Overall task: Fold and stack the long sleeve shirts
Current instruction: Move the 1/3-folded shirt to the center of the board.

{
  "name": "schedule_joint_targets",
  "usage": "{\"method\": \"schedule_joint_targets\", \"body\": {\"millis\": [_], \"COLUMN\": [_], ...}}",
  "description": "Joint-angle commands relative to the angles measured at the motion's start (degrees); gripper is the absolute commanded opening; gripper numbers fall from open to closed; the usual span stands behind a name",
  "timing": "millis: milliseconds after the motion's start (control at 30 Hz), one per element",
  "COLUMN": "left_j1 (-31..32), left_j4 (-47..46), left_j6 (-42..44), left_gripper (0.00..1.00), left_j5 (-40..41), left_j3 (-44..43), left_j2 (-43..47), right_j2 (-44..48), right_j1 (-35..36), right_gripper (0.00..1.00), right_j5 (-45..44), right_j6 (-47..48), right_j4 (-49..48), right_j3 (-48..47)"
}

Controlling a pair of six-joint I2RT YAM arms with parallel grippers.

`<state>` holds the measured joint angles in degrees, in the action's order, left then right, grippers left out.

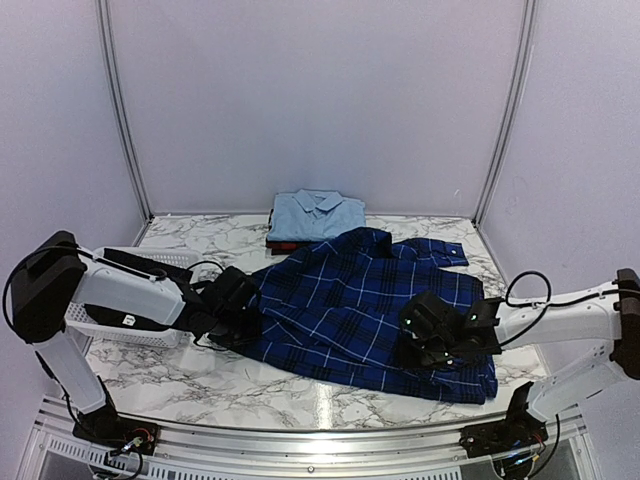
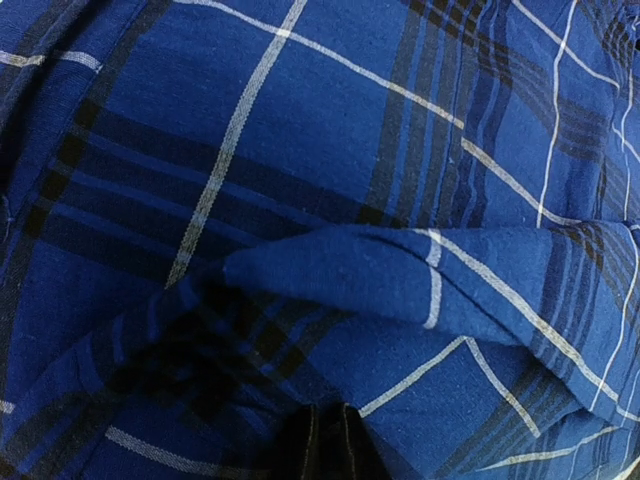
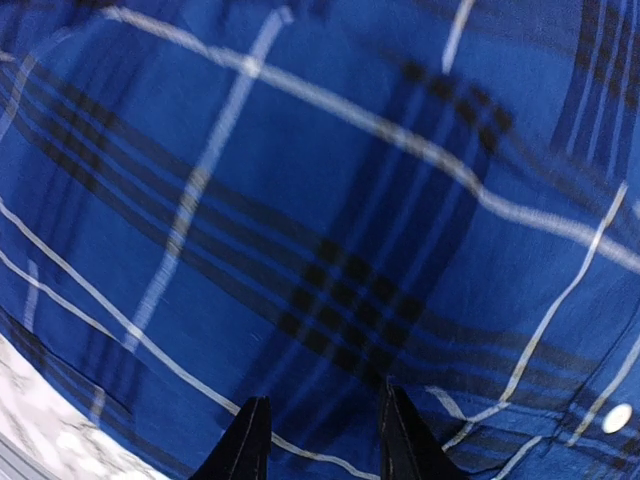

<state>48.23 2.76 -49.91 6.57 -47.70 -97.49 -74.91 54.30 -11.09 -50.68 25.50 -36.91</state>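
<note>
The navy blue plaid shirt lies spread and rumpled across the middle of the marble table. It fills the left wrist view and the right wrist view. My left gripper is at the shirt's left edge; its fingers are pressed together in bunched cloth. My right gripper hovers over the shirt's right part, open and empty. A white button shows near it. The folded light blue shirt rests on the folded red-and-black plaid shirt at the back.
A white slotted basket stands at the left, partly under my left arm. Booth walls close in the table at the back and sides. A metal rail runs along the near edge.
</note>
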Motion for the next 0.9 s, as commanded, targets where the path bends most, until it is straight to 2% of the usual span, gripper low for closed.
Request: {"method": "schedule_joint_targets", "body": {"millis": [0, 267, 467, 567, 633, 700, 767, 867], "left_j1": [3.1, 13.0, 19.0, 19.2, 19.1, 19.0, 17.8, 13.2], "left_j4": [1.0, 5.6, 7.5, 10.5, 13.9, 16.7, 18.2, 18.6], "left_j6": [-2.9, -15.8, -24.2, -22.7, -20.2, -17.1, -13.8, -7.7], "left_gripper": [0.11, 0.11, 0.13, 0.16, 0.23, 0.30, 0.35, 0.41], "left_j5": [4.5, 11.6, 13.5, 14.3, 15.5, 16.5, 16.2, 13.6], "left_j3": [4.6, 14.2, 20.7, 19.2, 16.2, 12.6, 8.9, 3.9], "left_j2": [0.3, 8.5, 15.5, 18.1, 20.0, 21.6, 22.7, 22.4], "right_j2": [-0.2, 1.5, 5.6, 9.7, 13.5, 17.0, 19.0, 19.5], "right_j1": [2.6, 10.6, 17.6, 18.7, 18.7, 18.2, 14.4, 4.1], "right_gripper": [0.33, 0.33, 0.33, 0.33, 0.34, 0.40, 0.45, 0.47], "right_j5": [0.6, -1.1, -1.4, -2.8, -5.1, -7.9, -8.9, -7.0], "right_j6": [-4.3, -12.1, -18.9, -20.0, -19.9, -18.3, -13.9, -4.8], "right_j4": [-5.5, -1.8, 3.7, 9.1, 12.9, 15.2, 16.1, 13.5], "right_j3": [4.4, 8.1, 10.6, 9.1, 6.8, 3.5, -0.4, -3.6]}}
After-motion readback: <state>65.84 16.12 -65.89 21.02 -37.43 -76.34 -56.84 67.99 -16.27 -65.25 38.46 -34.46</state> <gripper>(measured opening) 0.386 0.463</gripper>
